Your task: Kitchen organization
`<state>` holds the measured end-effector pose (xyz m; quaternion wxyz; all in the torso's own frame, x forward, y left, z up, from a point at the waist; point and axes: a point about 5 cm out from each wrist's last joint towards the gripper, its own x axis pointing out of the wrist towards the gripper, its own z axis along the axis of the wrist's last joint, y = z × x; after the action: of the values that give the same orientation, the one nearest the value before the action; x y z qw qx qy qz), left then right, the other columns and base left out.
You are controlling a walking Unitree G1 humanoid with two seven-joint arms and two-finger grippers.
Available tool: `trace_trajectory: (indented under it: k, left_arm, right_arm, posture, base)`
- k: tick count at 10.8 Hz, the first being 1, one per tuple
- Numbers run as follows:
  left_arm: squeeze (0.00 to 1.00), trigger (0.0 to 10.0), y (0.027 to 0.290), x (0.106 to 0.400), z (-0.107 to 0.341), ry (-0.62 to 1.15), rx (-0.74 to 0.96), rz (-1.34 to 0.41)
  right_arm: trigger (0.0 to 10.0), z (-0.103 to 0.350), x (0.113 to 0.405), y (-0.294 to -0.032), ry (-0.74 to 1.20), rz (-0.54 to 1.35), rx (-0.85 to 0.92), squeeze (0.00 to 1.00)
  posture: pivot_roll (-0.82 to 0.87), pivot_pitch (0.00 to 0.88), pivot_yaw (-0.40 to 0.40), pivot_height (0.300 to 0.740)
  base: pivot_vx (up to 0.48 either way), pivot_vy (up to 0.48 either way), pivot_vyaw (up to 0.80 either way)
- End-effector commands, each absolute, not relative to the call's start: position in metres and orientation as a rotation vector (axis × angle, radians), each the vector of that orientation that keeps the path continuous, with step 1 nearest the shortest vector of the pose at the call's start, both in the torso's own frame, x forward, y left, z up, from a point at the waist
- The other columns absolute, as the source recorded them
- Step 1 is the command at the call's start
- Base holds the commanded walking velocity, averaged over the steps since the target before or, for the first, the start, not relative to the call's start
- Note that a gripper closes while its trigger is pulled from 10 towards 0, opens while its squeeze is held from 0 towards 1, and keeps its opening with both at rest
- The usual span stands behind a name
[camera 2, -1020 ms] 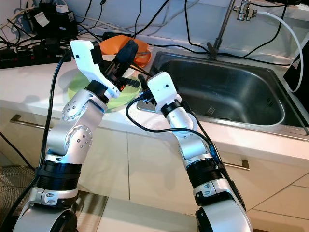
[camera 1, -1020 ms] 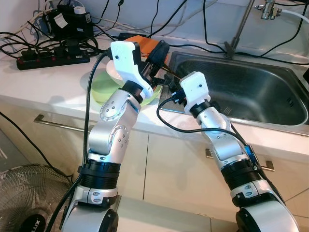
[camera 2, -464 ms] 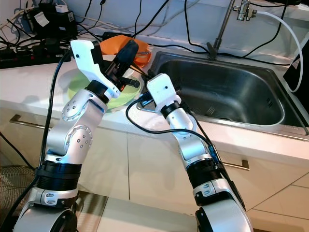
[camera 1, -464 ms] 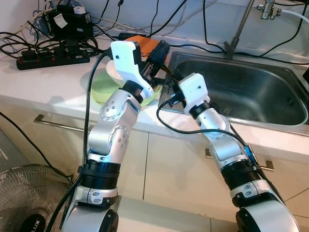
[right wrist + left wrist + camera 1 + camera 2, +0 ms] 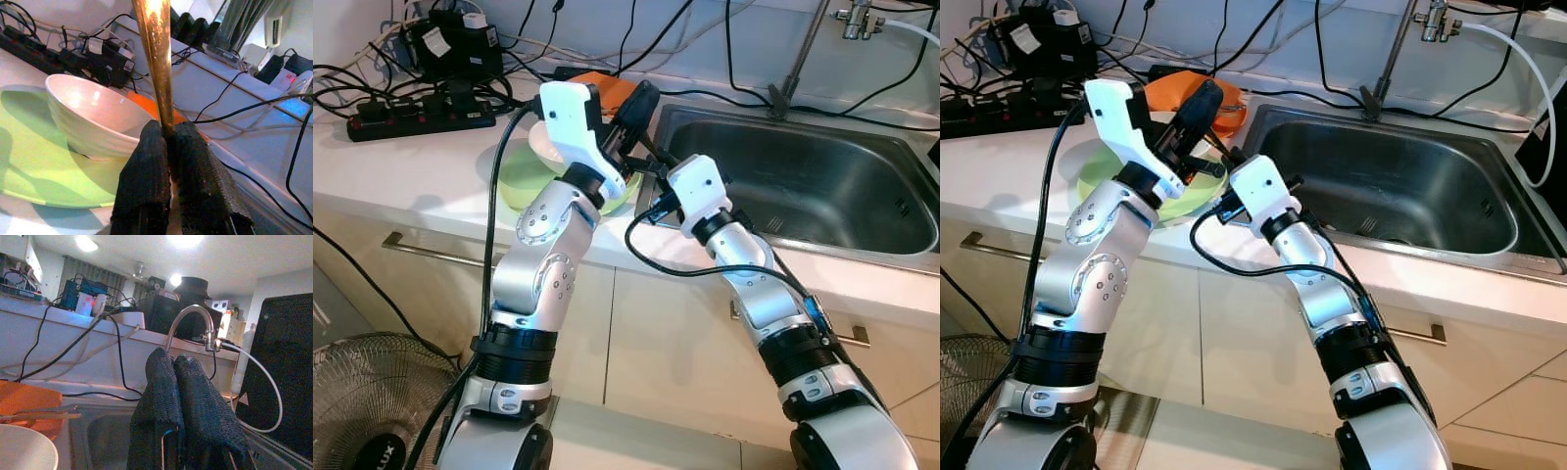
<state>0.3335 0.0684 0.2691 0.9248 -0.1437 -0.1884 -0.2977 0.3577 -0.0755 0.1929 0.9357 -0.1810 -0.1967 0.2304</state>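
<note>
At the counter's sink edge, my right gripper [image 5: 166,147] pinches chopsticks [image 5: 155,58] beside the white bowl [image 5: 93,117]. My left gripper [image 5: 175,382] hangs closed, empty; stowing them seems left to do.

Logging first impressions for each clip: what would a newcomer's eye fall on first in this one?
The two silver arms crossing over the counter edge, beside the steel sink. The right gripper is shut on a pair of wooden chopsticks, close to a white bowl standing on a green plate. The left gripper hangs shut over that plate, with an orange dish behind and a tangle of black cables along the wall.
</note>
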Motion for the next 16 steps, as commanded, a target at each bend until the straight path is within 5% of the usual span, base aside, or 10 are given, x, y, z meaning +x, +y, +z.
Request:
trace_trajectory:
  k: [1,2,8,9,11,12,13,16]
  left_arm:
    - [0.00,10.0,0.063,0.329,0.271,-0.394,-0.282,-0.653]
    - [1.00,10.0,0.062,0.329,0.271,-0.396,-0.277,-0.657]
    - [1.00,10.0,0.065,0.326,0.262,-0.368,-0.269,-0.642]
    - [0.00,10.0,0.069,0.326,0.249,-0.318,-0.210,-0.624]
    - [0.00,10.0,0.072,0.323,0.229,-0.223,-0.147,-0.621]
    - [0.00,10.0,0.072,0.320,0.206,-0.106,-0.054,-0.619]
    - [0.00,10.0,0.072,0.314,0.188,0.002,-0.016,-0.638]
    - [0.00,10.0,0.071,0.303,0.162,0.146,0.063,-0.646]
  right_arm:
    - [0.0,0.200,0.363,-0.086,-0.407,0.409,-0.330,0.00]
    - [0.0,0.199,0.364,-0.087,-0.405,0.404,-0.331,0.00]
    - [0.0,0.225,0.386,-0.114,-0.430,0.249,-0.354,0.00]
    - [0.0,0.227,0.395,-0.128,-0.392,0.176,-0.344,0.00]
    - [0.0,0.216,0.403,-0.148,-0.279,0.054,-0.280,0.00]
    - [9.3,0.205,0.405,-0.162,-0.210,-0.027,-0.252,0.00]
    - [10.0,0.199,0.405,-0.169,-0.177,-0.061,-0.236,0.00]
    - [10.0,0.183,0.402,-0.180,-0.106,-0.133,-0.215,0.00]
  posture:
    - [0.22,0.012,-0.027,0.740]
    - [0.22,0.011,-0.028,0.740]
    - [0.22,0.005,-0.027,0.740]
    - [0.23,0.007,-0.029,0.740]
    - [0.24,0.010,-0.031,0.740]
    - [0.25,0.015,-0.034,0.740]
    - [0.26,0.017,-0.036,0.740]
    - [0.27,0.029,-0.042,0.740]
  base:
    - [0.000,0.000,0.00]
    - [0.000,0.000,0.00]
    - [0.000,0.000,0.00]
    - [0.000,0.000,0.00]
    - [0.000,0.000,0.00]
    - [0.000,0.000,0.00]
    - [0.000,0.000,0.00]
    - [0.000,0.000,0.00]
